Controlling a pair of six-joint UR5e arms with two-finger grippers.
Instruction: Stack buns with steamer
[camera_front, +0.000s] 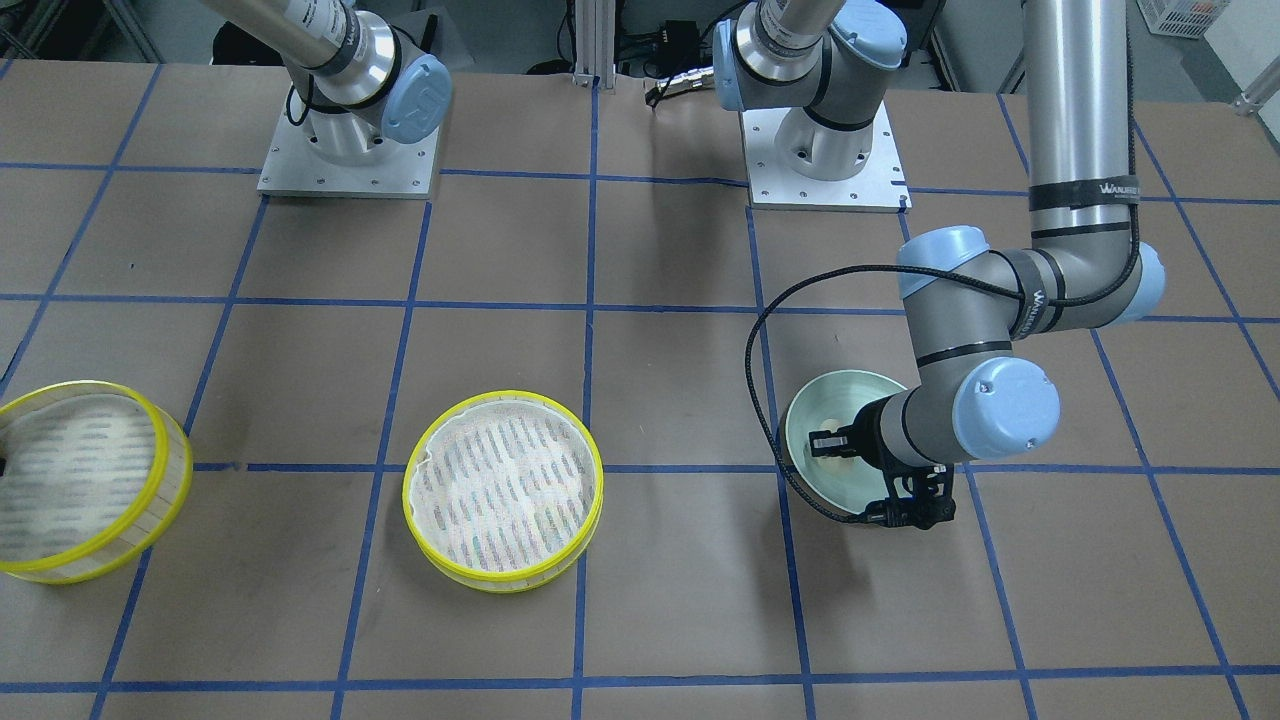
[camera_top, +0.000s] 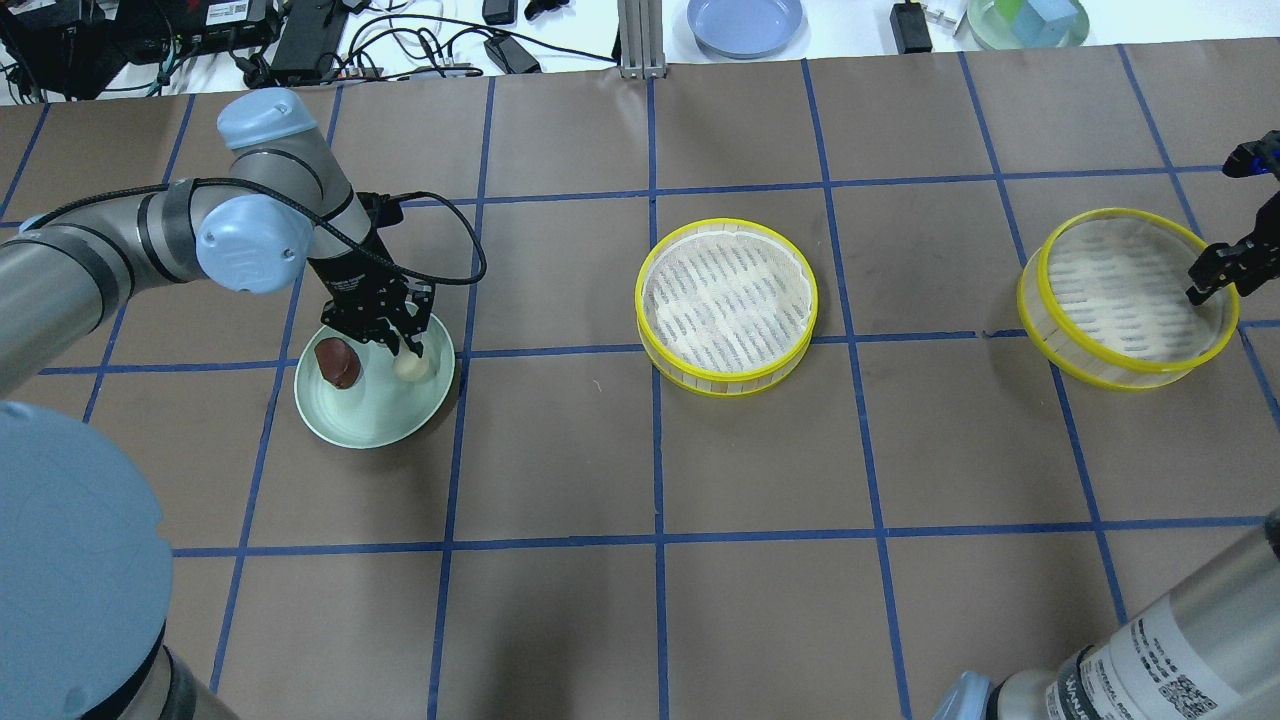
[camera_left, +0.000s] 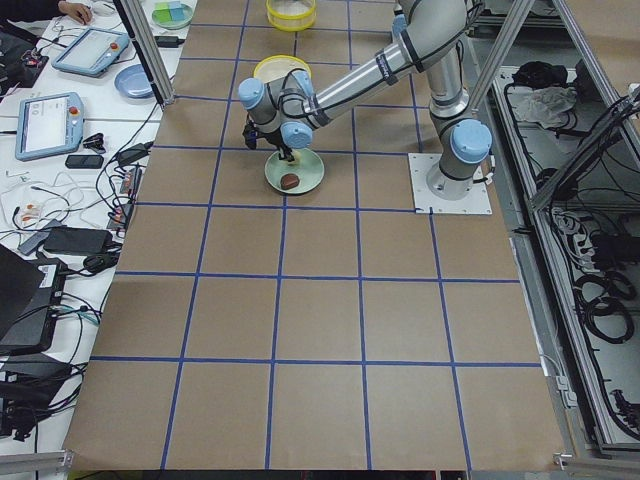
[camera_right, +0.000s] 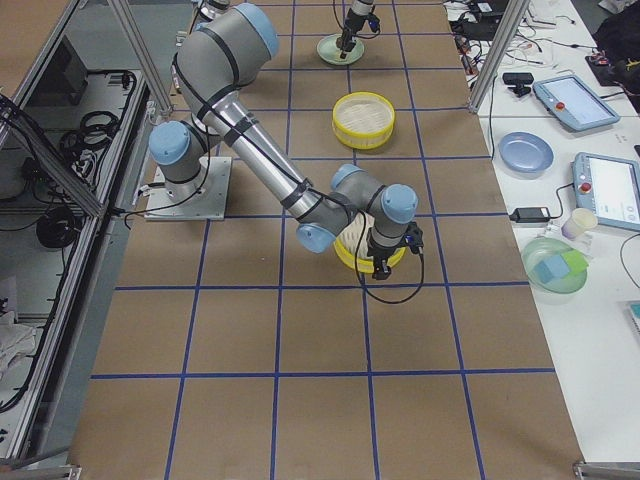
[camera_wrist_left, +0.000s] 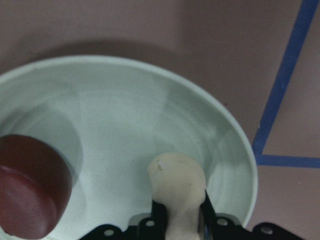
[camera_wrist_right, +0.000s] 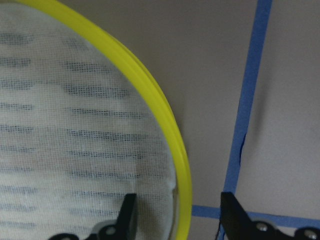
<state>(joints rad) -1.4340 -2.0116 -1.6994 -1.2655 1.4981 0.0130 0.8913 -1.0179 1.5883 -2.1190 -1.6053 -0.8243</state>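
Cream-white bun (camera_top: 411, 366), dk red-brown bun (camera_top: 338, 362), pale green plate (camera_top: 370, 418), 2 yellow-rimmed steamers (camera_top: 727, 381) (camera_top: 1100, 372).

The light is bright and even, coming from above. Soft, pale shadows lie on the worktop (camera_front: 680, 250). The left wrist view is a little blurred: the cream bun (camera_wrist_left: 177, 180) looks soft, but the rim of the steamer (camera_wrist_right: 167, 135) in the right one looks sharp. The steamer mesh shows the dark slots of the base beneath.
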